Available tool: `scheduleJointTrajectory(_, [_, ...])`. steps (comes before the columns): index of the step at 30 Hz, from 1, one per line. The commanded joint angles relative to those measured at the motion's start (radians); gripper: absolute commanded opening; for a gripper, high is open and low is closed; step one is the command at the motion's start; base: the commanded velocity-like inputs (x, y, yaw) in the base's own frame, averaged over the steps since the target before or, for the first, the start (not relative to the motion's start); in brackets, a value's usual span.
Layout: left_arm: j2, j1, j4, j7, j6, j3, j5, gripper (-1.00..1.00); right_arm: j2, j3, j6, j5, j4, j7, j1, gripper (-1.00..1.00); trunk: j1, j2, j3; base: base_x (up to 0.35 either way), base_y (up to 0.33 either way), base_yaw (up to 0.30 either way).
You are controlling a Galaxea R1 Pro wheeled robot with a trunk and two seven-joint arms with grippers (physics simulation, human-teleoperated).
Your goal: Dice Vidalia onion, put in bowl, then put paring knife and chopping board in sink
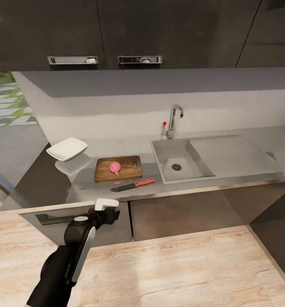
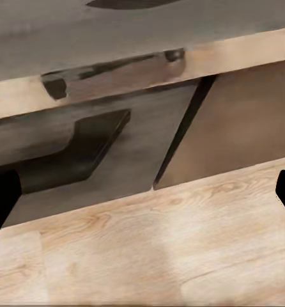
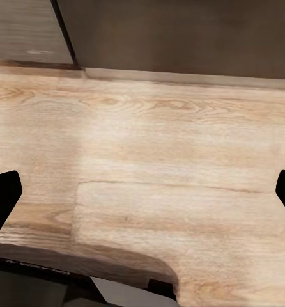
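On the chopping board point(image 1: 118, 169) — onion point(image 1: 115, 167), beyond the left gripper point(image 1: 106, 204).

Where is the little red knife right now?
In the head view, the paring knife lies flat on the countertop, just in front of the chopping board and left of the sink.

one onion point(image 1: 115, 167), one knife point(image 1: 133, 184), one bowl point(image 1: 67, 149), one board point(image 1: 126, 169).

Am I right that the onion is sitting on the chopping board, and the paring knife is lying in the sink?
Not quite. The head view shows the onion on the chopping board, but the paring knife lies on the countertop in front of the board, not in the sink.
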State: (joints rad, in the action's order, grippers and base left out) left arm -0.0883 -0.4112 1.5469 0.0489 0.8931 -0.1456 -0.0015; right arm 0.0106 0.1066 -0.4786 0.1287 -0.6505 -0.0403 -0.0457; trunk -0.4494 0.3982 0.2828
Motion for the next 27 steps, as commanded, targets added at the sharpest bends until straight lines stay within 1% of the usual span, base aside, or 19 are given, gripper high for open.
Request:
scheduleJointTrajectory(1, [0.000, 0.038, 0.001, 0.005, -0.046, -0.003, 0.000, 1.00, 0.000, -0.001, 0.000, 0.009, -0.001, -0.004, 0.000, 1.00, -0.001, 0.002, 0.002, 0.000, 0.000, 0.000])
scheduleJointTrajectory(2, [0.000, 0.052, 0.001, 0.005, -0.065, -0.004, 0.000, 1.00, 0.000, -0.001, -0.001, 0.009, -0.001, -0.004, 0.000, 1.00, -0.001, 0.002, 0.002, 0.000, 0.000, 0.000])
scheduleJointTrajectory(3, [0.000, 0.081, 0.001, 0.005, -0.104, -0.005, 0.000, 1.00, 0.000, -0.001, -0.001, 0.009, -0.001, -0.004, 0.000, 1.00, -0.001, 0.002, 0.002, 0.000, 0.000, 0.000])
scheduleJointTrajectory(4, [0.000, 0.126, 0.001, 0.004, -0.162, -0.006, 0.000, 1.00, 0.000, -0.001, -0.001, 0.009, -0.001, -0.004, 0.000, 1.00, -0.001, 0.002, 0.002, 0.000, 0.000, 0.000])
scheduleJointTrajectory(6, [0.001, 0.194, 0.001, 0.004, -0.242, -0.006, -0.001, 1.00, 0.000, -0.001, -0.001, 0.009, -0.001, -0.004, 0.000, 1.00, -0.001, 0.002, 0.002, 0.000, 0.000, 0.000])
scheduleJointTrajectory(7, [0.001, 0.212, 0.002, 0.004, -0.263, -0.006, -0.001, 1.00, 0.000, -0.002, -0.001, 0.009, -0.001, -0.004, 0.000, 1.00, -0.001, 0.002, 0.002, 0.000, 0.000, 0.000])
scheduleJointTrajectory(8, [0.001, 0.248, 0.002, 0.004, -0.308, -0.006, -0.001, 1.00, 0.000, -0.002, -0.001, 0.009, -0.001, -0.004, 0.000, 1.00, -0.001, 0.002, 0.001, 0.000, 0.000, 0.000])
scheduleJointTrajectory(9, [0.003, 0.314, 0.001, 0.003, -0.397, -0.006, -0.001, 1.00, 0.000, -0.002, -0.001, 0.009, -0.002, -0.004, 0.000, 1.00, -0.001, 0.002, 0.001, 0.000, 0.000, 0.000])
scheduleJointTrajectory(10, [0.008, 0.344, 0.001, 0.003, -0.436, -0.006, -0.001, 1.00, 0.000, -0.002, -0.002, 0.008, -0.003, -0.004, 0.000, 1.00, -0.001, 0.002, 0.000, 0.000, 0.000, 0.000])
scheduleJointTrajectory(11, [0.017, 0.387, 0.001, 0.003, -0.486, -0.006, 0.000, 1.00, 0.000, -0.002, -0.002, 0.008, -0.004, -0.004, 0.000, 1.00, -0.001, 0.002, -0.002, 0.000, 0.000, 0.000])
scheduleJointTrajectory(13, [0.027, 0.447, 0.000, 0.001, -0.548, -0.006, 0.000, 1.00, -0.001, -0.002, -0.003, 0.008, -0.004, -0.004, 0.000, 1.00, -0.001, 0.002, -0.005, 0.000, 0.000, 0.000])
scheduleJointTrajectory(15, [0.035, 0.511, -0.003, -0.001, -0.628, -0.005, 0.000, 1.00, 0.000, -0.002, -0.004, 0.008, -0.005, -0.004, 0.000, 1.00, -0.001, 0.002, -0.008, 0.000, 0.000, 0.000])
scheduleJointTrajectory(16, [0.038, 0.528, -0.004, -0.001, -0.651, -0.005, 0.000, 1.00, 0.000, -0.002, -0.004, 0.008, -0.005, -0.004, 0.000, 1.00, -0.001, 0.002, -0.009, 0.000, 0.000, 0.000])
scheduleJointTrajectory(17, [0.043, 0.561, -0.007, -0.002, -0.704, -0.005, 0.000, 1.00, 0.000, -0.002, -0.004, 0.008, -0.006, -0.004, 0.000, 1.00, -0.001, 0.002, -0.011, 0.000, 0.000, 0.000])
scheduleJointTrajectory(18, [0.049, 0.612, -0.011, -0.002, -0.791, -0.005, 0.001, 1.00, 0.000, -0.002, -0.006, 0.008, -0.006, -0.004, 0.000, 1.00, -0.001, 0.002, -0.012, 0.000, 0.000, 0.000])
scheduleJointTrajectory(21, [0.055, 0.710, -0.025, -0.003, -0.931, -0.005, 0.001, 1.00, 0.000, -0.002, -0.022, 0.008, -0.016, -0.005, 0.000, 1.00, -0.001, 0.002, -0.017, 0.000, 0.000, 0.000])
scheduleJointTrajectory(24, [0.061, 0.759, -0.054, -0.003, -0.970, -0.005, -0.001, 1.00, 0.000, -0.002, -0.064, 0.008, -0.019, -0.006, 0.000, 1.00, -0.001, 0.002, -0.022, 0.000, 0.000, 0.000])
scheduleJointTrajectory(26, [0.070, 0.769, -0.084, -0.003, -0.993, -0.005, -0.001, 1.00, 0.001, -0.002, -0.075, 0.008, -0.020, -0.006, 0.000, 1.00, -0.001, 0.002, -0.025, 0.000, 0.000, 0.000])
scheduleJointTrajectory(27, [0.080, 0.773, -0.112, -0.003, -1.019, -0.004, -0.001, 1.00, 0.001, -0.002, -0.079, 0.008, -0.020, -0.006, 0.000, 1.00, -0.001, 0.002, -0.027, 0.000, 0.000, 0.000])
